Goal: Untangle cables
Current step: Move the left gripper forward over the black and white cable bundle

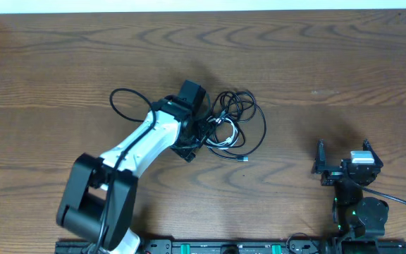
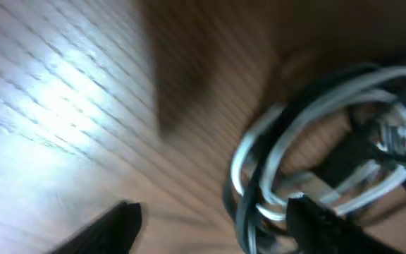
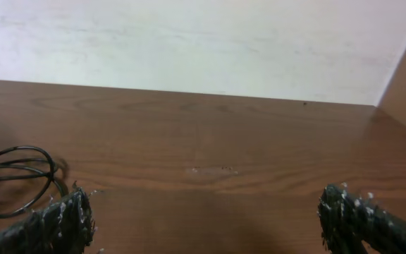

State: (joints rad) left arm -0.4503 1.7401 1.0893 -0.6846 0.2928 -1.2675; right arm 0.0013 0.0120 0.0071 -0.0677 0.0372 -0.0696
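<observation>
Left pincer (image 2: pixel 213 224), half-open and holding nothing, has the cables (image 2: pixel 316 95) bunched against one finger; right pincer (image 3: pixel 206 212) gapes empty, well apart.

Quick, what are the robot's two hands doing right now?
Left gripper: open, cables beside one finger.
Right gripper: open, holding nothing.

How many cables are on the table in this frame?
2 visible: one black cable coiled at right, a white cable beside it. The arm covers part of them; more may be hidden.
</observation>
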